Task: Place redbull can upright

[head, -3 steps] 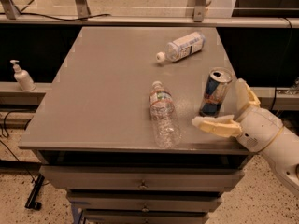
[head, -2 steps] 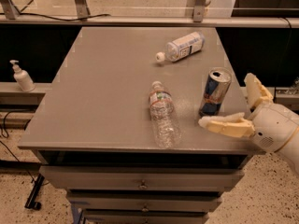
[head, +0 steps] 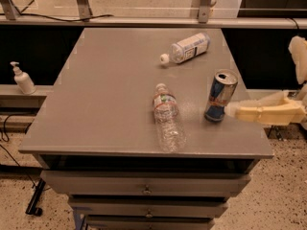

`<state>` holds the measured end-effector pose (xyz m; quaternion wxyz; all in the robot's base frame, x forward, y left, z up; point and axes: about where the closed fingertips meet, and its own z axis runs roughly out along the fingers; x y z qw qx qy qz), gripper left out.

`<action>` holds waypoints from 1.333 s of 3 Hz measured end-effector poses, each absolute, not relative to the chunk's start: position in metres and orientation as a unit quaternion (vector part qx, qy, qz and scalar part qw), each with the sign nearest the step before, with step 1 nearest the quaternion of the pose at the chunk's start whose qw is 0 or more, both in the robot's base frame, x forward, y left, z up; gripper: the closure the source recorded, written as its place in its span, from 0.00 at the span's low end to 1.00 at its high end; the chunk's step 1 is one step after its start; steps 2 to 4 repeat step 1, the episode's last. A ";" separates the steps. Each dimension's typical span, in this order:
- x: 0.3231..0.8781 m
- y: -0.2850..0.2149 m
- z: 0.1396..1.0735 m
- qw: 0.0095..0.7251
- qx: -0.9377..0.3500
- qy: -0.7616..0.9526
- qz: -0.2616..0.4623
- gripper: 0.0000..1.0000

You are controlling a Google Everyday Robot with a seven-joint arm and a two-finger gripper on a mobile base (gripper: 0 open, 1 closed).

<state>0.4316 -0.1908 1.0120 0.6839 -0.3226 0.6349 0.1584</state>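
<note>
Grey cabinet top (head: 110,80) was seen bearing the redbull can (head: 220,96) upright, the gripper (head: 271,85) spread wide and empty just beside it. Release was judged done; clean withdrawal was needed.

Upright redbull can (head: 219,96) (blue/silver) nr table (head: 120,80) rt edge; gripper (head: 263,76) just beside, jaws wide.

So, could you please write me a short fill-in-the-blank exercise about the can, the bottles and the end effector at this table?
1. The redbull can stands ___ on the grey table.
2. The clear water bottle lies on its ___, left of the can.
3. The end effector sits to the right of the can, its fingers ___ and holding nothing.
4. Counting the white-capped bottle, ___ bottles lie on the table.

Missing words: upright; side; open; two.
</note>
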 end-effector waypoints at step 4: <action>0.431 -0.186 1.019 0.682 -0.329 0.635 0.151 0.00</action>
